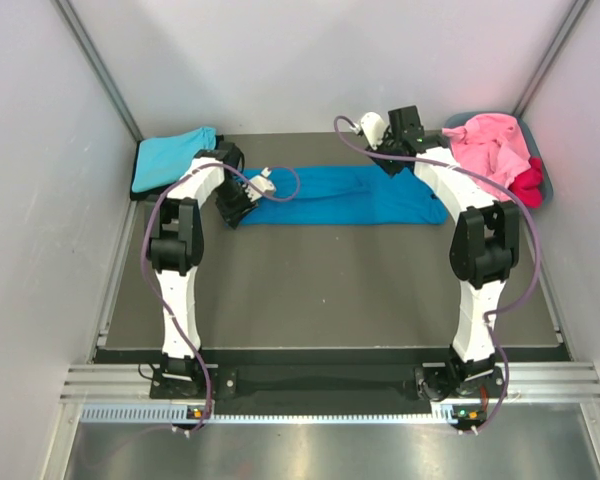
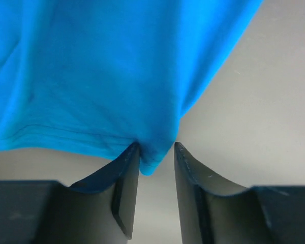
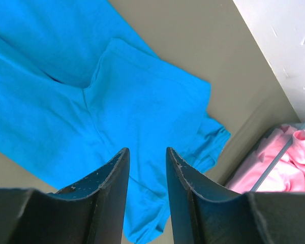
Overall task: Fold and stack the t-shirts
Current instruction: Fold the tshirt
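Note:
A bright blue t-shirt [image 1: 350,195] lies folded in a long strip across the back of the table. My left gripper [image 1: 240,210] is at its left end. In the left wrist view the left gripper [image 2: 156,147] is open, with a corner of the blue t-shirt [image 2: 91,76] between the fingertips; the corner touches the left finger and stands clear of the other. My right gripper [image 1: 392,164] hovers over the shirt's right end. In the right wrist view this gripper [image 3: 146,151] is open and empty above the blue t-shirt [image 3: 117,101]. A folded turquoise t-shirt [image 1: 175,155] rests at the back left.
A grey-blue tub [image 1: 546,170] at the back right holds crumpled pink t-shirts [image 1: 485,150] and a crimson one [image 1: 527,186]. The pink cloth [image 3: 290,157] also shows in the right wrist view. White walls enclose the table on three sides.

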{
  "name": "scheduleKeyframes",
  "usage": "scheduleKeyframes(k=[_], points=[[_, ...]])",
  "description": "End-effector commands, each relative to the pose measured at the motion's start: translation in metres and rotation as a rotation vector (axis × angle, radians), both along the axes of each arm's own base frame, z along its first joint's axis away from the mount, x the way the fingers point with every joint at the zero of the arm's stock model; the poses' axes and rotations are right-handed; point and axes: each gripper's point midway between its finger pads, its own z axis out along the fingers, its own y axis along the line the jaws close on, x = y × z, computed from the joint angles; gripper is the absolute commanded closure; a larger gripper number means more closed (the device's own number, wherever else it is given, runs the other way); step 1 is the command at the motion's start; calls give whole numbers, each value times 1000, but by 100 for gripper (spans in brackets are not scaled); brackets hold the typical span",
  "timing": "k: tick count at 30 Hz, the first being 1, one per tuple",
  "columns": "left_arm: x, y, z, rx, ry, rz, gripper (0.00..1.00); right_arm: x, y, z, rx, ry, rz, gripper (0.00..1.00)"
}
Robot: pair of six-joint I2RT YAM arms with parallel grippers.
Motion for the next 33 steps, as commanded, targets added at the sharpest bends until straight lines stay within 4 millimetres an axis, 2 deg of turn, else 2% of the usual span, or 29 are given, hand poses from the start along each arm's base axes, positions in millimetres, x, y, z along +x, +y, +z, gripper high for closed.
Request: scheduleKeyframes(k=[1,3,6,8,10,12,14,15,16,19,20,21,22,23,24,30,33], points=[[14,-3,0,4,-46,26,64,1,-2,43,23,-97,-12,65],[22,-4,2,3,-83,46,66,2,-3,41,22,-94,-15,65],[21,-6,-1,6,-84,47,71,4,-1,40,25,-93,-15,65],[17,-9,-1,4,-66,38,89,5,-2,42,21,-98,-18,65],[4,-11,3,-5,-27,25,100,5,-6,41,16,-98,-27,65],[-6,-13,13,-24,-12,14,100,5,-16,40,18,-96,-73,65],[-31,-14,16,-36,47,3,100,5,-34,35,60,-69,-139,65],[-37,-15,30,-50,32,-8,100,3,-42,30,93,-44,-188,65],[-59,-16,26,-51,87,-20,100,0,-52,22,113,-7,-206,64],[-98,-18,37,-62,130,-38,100,-3,-74,5,109,47,-255,64],[-112,-17,39,-63,157,-41,100,-5,-78,-9,107,90,-269,64],[-122,-17,49,-68,144,-45,100,-2,-83,-9,124,96,-293,64],[-142,-16,43,-69,191,-51,100,0,-93,-14,135,109,-322,64],[-152,-16,45,-72,206,-53,100,2,-97,-18,147,116,-340,64],[-172,-16,49,-79,235,-64,100,7,-103,-23,156,124,-361,64],[-235,-23,68,-62,348,-156,100,22,-98,-52,170,162,-367,63],[-256,-27,72,-49,397,-199,100,24,-90,-69,173,194,-351,63]])
